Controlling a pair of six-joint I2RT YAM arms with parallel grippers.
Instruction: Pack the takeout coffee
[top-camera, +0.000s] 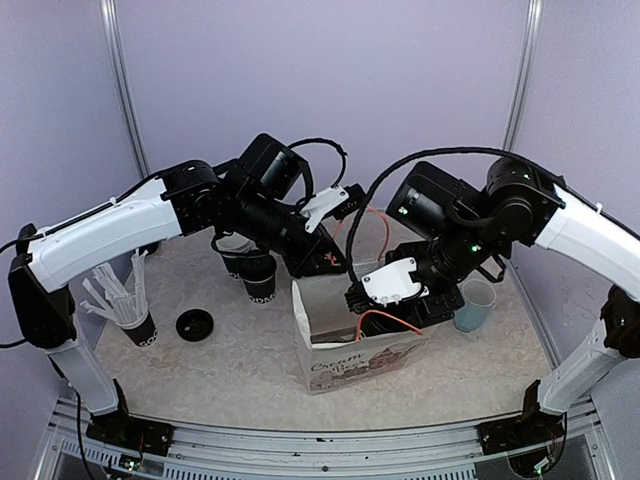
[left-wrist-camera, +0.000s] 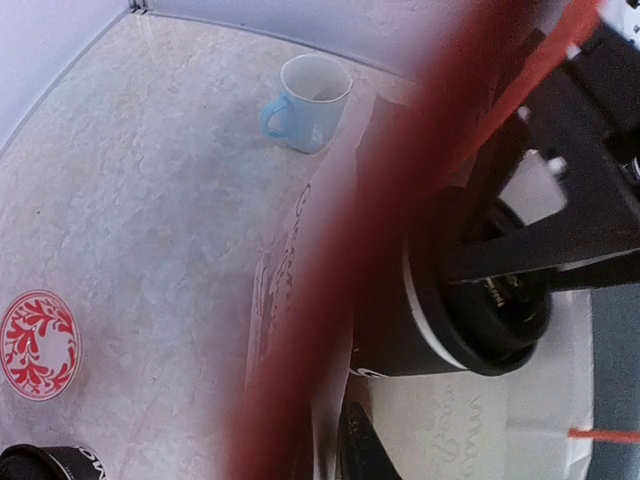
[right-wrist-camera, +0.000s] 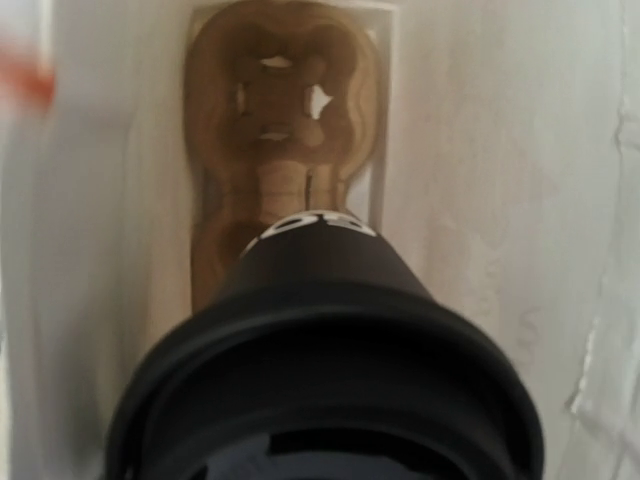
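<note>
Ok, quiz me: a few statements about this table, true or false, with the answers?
1. The right gripper holds a lidded black cup inside the bag. True.
2. The mug sits in the bag. False: it stands on the table beside it.
3. A loose lid lies on the table. True.
4. The straw cup has tipped over. False: it stands upright.

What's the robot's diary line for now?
stage: coffee cup inside paper bag | right jaws: shut on coffee cup | left jaws: beside red handle, grip unclear
</note>
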